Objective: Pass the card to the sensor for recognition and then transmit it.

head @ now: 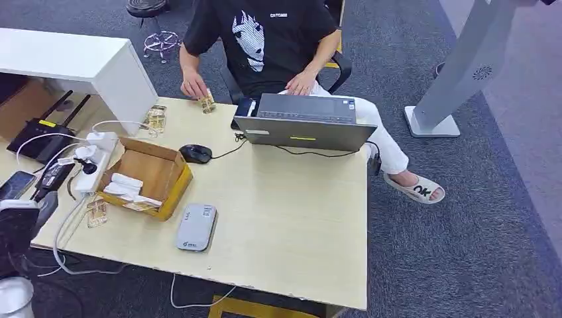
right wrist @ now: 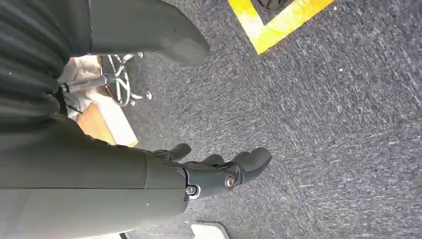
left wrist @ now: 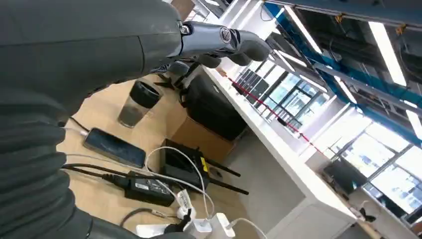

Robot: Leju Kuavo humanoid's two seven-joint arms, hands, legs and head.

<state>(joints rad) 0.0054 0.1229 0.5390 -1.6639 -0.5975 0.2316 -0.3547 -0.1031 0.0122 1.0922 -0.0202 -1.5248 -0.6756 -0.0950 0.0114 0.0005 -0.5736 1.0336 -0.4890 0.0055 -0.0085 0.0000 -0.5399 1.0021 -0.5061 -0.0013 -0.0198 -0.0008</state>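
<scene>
The grey card sensor lies flat near the table's front edge. Just behind it, an open cardboard box holds white cards. A clear card holder lies left of the box; two more sit at the far side, one under a person's hand. My left arm enters at the table's left end. My left hand has its fingers stretched out and holds nothing. My right hand hangs over grey carpet, fingers loosely apart, also holding nothing.
A person sits behind the table at a laptop, with a mouse beside it. A power strip, cables, a phone, a router and a cup crowd the left end. A white stand rises at the right.
</scene>
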